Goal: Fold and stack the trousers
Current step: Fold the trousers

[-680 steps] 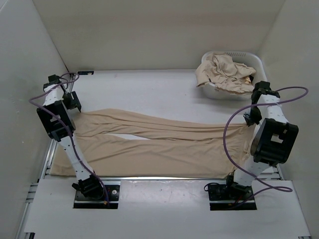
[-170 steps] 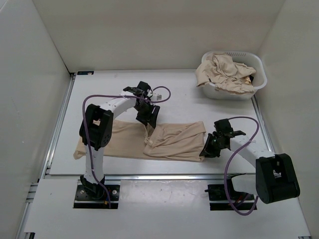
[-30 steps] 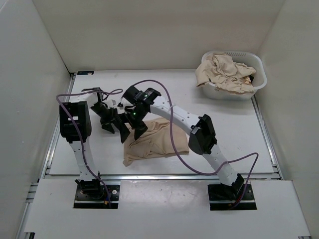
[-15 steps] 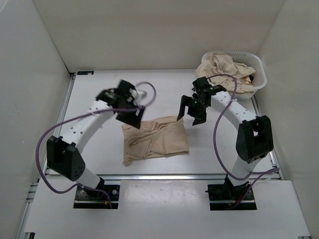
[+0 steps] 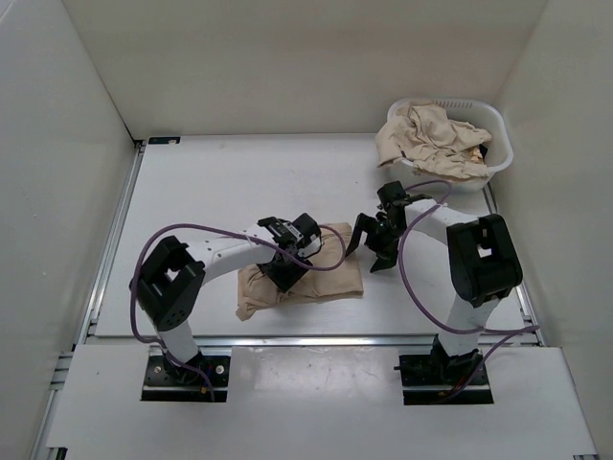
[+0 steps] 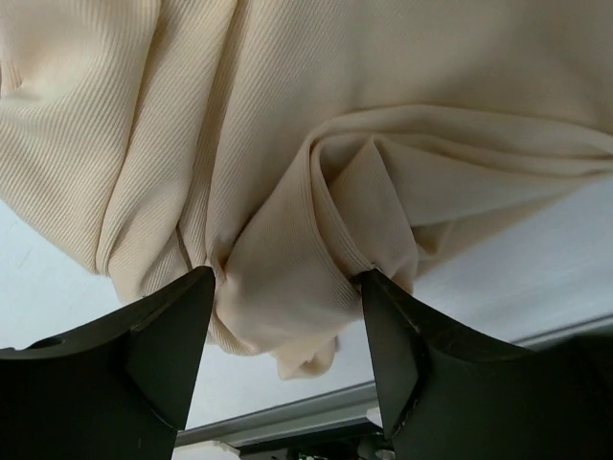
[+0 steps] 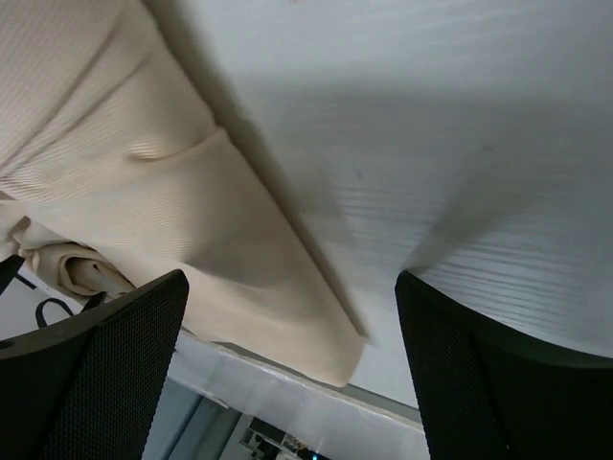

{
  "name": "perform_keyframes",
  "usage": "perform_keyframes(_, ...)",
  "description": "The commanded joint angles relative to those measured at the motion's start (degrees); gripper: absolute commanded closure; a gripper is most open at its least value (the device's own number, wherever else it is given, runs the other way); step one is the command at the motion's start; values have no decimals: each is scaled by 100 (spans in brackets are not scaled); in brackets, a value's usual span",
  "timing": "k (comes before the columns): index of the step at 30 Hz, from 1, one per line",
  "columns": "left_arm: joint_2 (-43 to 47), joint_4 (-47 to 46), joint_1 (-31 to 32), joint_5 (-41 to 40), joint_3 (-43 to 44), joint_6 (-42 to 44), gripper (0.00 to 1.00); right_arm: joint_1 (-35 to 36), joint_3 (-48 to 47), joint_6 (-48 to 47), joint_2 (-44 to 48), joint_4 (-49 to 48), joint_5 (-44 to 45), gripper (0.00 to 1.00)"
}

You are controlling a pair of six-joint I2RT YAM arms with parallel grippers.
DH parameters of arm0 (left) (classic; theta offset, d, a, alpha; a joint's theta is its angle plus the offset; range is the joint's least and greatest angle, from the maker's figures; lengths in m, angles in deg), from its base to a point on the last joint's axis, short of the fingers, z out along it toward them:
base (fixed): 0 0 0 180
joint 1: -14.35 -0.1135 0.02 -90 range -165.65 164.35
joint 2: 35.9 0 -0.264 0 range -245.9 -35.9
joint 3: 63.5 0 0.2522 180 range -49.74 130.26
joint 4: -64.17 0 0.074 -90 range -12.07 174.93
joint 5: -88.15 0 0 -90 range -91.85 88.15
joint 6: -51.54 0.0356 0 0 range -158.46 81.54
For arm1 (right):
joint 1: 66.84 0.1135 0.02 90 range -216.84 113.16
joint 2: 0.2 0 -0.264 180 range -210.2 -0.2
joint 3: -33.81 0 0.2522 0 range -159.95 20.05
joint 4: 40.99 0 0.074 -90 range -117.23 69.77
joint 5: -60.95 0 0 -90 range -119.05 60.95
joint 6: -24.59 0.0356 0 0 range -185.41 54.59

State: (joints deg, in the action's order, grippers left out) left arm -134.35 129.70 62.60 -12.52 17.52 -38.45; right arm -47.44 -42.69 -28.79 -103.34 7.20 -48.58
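Observation:
One pair of tan trousers (image 5: 330,280) lies folded into a rough rectangle on the white table, near the front middle. My left gripper (image 5: 287,271) is down on its left half. In the left wrist view its black fingers (image 6: 163,345) stand wide, and a bunched ridge of the trousers (image 6: 287,144) bulges between their tips, so the left gripper (image 6: 285,278) is open. My right gripper (image 5: 372,247) is open at the fold's right edge. In the right wrist view, the right gripper (image 7: 289,278) straddles the trousers' edge (image 7: 144,172), which lies flat on the table.
A white slotted basket (image 5: 498,129) at the back right holds more crumpled tan trousers (image 5: 431,139). Bare table (image 5: 211,182) lies behind and left of the fold. White walls close in the table on three sides, and a metal rail (image 5: 316,338) runs along its front edge.
Half a second ago both arms were raised and apart near the fold. Both have come down to it, the left onto its left half, the right at its right edge.

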Motion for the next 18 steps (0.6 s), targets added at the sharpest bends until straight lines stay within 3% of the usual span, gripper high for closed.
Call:
perform_keyframes(1, -94, -343, 97, -409, -64, -1, 26, 90, 147, 179, 48, -429, 54, 7)
perform_keyframes(7, -113, -343, 361, -49, -117, -1, 28, 143, 385, 354, 48, -429, 160, 12)
perform_keyframes(8, -113, -343, 361, -48, -213, -1, 30, 195, 455, 354, 48, -429, 160, 20)
perform_keyframes(10, -52, -343, 361, -48, -319, -1, 54, 196, 456, 407, -31, -429, 82, 31)
perform_keyframes(11, -51, -265, 361, -48, -380, -1, 63, 196, 508, 407, -101, -429, 81, 44)
perform_keyframes(12, 79, -212, 361, -48, -381, -1, 83, 248, 508, 407, -102, -429, 29, 54)
perform_keyframes(14, 282, -10, 361, -180, -451, -1, 86, 249, 508, 407, -102, -298, 98, 74)
perform_keyframes(15, 544, 69, 361, -180, -538, -1, 86, 249, 508, 355, -102, -297, 151, 88)
perform_keyframes(17, 853, 297, 361, -180, -723, -1, 86, 249, 508, 354, -102, -236, 151, 100)
perform_keyframes(18, 1011, 386, 361, -180, -793, -1, 86, 249, 508, 302, -102, -236, 151, 100)
